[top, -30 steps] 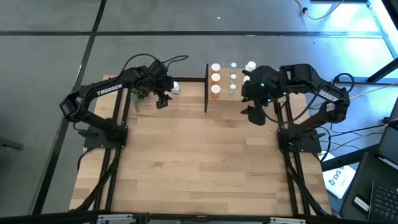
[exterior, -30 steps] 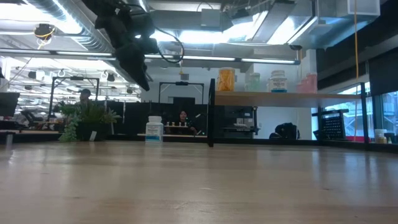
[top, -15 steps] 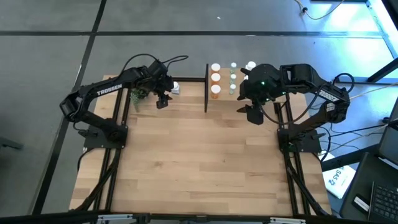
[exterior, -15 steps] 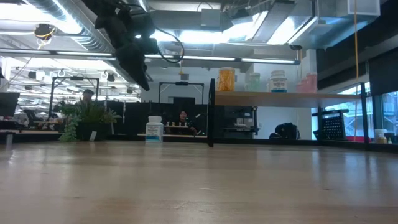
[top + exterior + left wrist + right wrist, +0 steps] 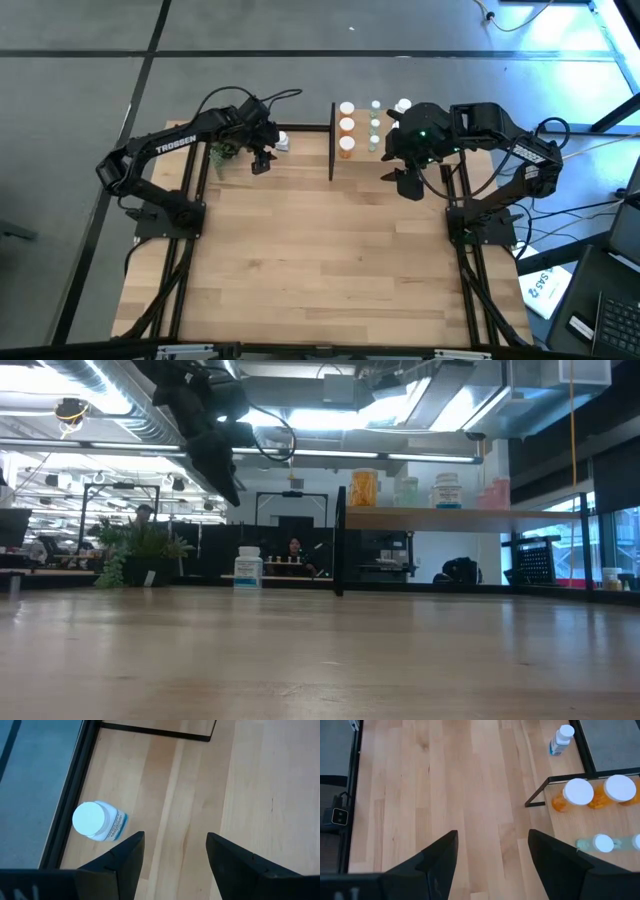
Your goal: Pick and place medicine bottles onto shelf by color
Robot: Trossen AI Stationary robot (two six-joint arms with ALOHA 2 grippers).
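The left pincer (image 5: 170, 865) hangs above the desk (image 5: 320, 260) with its fingers spread and nothing between them. Just beyond and off to one side of it, near the desk edge, stands the lone white bottle (image 5: 96, 820) with its white cap and blue-printed label. The likely trouble is that a descent from here would land beside the bottle, or a finger would clip the cap and tip it towards the edge, because the bottle is off the pincer's centre line. Farther across, the right pincer (image 5: 492, 865) also hangs open and empty, beside the near end of the shelf (image 5: 358, 155). The shelf already holds orange bottles (image 5: 577, 794) in one row and pale green ones (image 5: 600, 843) in the next.
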